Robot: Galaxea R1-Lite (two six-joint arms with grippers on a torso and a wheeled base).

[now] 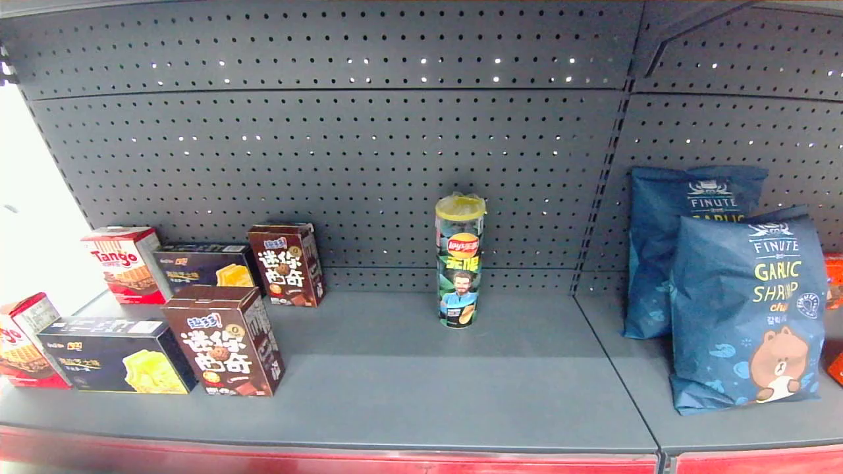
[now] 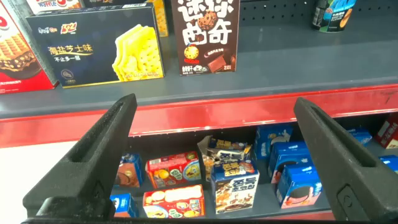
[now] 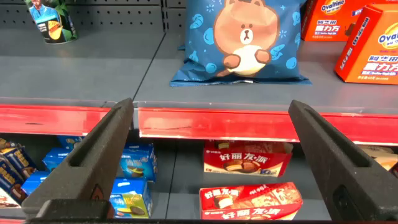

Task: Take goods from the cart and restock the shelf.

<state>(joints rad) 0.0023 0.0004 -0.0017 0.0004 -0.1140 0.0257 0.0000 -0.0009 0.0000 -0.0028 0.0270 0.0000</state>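
Head view: the shelf (image 1: pixel 421 388) is a flat grey metal board with a glossy red front strip (image 1: pixel 329 461) along the lower edge of the frame. Behind it is a dark back panel (image 1: pixel 329 164) perforated with rows of small round holes. Just right of centre, a chip can (image 1: pixel 460 260) stands upright, a slim printed cylinder with a yellow plastic lid. At lower left are rectangular cardboard cartons in two rows: red wafer boxes (image 1: pixel 125 263), navy cracker boxes (image 1: pixel 118 355) and tall brown cookie boxes (image 1: pixel 224 339). At right, two soft, crinkled blue snack bags (image 1: pixel 747 316) stand one in front of the other.

Left wrist view: the left gripper (image 2: pixel 216 102) has two matte black, wedge-shaped fingers (image 2: pixel 93 162) spread wide, with nothing between them. It sits in front of the red strip. Beyond it, a navy cracker box and a brown cookie box stand side by side on the grey board. A lower shelf (image 2: pixel 261 205) holds small glossy cartons (image 2: pixel 233 183).

Right wrist view: the right gripper (image 3: pixel 212 104) is also spread wide and holds nothing; its black fingers (image 3: pixel 336 168) frame the red strip. A blue snack bag printed with a bear stands on the board beyond, beside orange boxes (image 3: pixel 367 40). The chip can stands well apart from them. Flat red boxes (image 3: pixel 249 158) lie on the level beneath.
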